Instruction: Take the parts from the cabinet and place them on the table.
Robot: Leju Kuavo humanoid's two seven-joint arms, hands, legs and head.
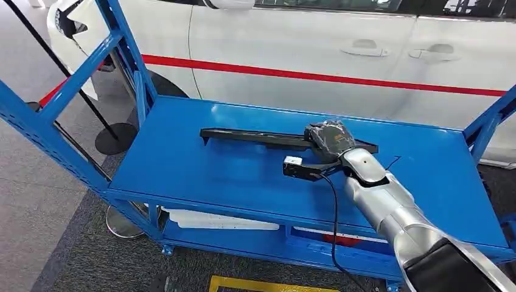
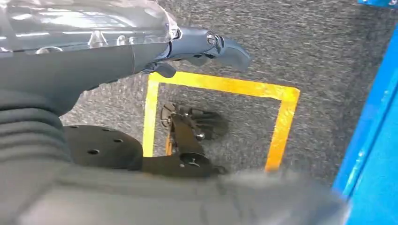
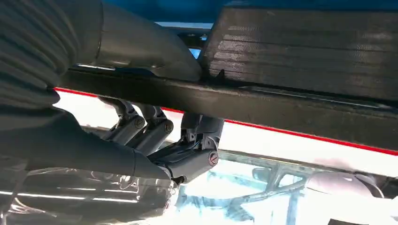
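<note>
A long black plastic part [image 1: 255,137] lies flat on the top of the blue table [image 1: 201,176], running left to right. My right hand [image 1: 328,139] sits over its right end. In the right wrist view the thumb lies on one side of the black part [image 3: 281,103] and the dark fingers [image 3: 187,157] curl round the other side, so the hand grips it. My left hand [image 2: 94,61] hangs beside the table above the floor, its fingers [image 2: 220,44] stretched out and holding nothing.
A white car [image 1: 304,48] with a red stripe stands close behind the table. Blue frame posts [image 1: 73,85] rise at the left and right ends. A white part [image 1: 213,220] lies on the lower shelf. A yellow floor marking [image 2: 281,122] lies below the left hand.
</note>
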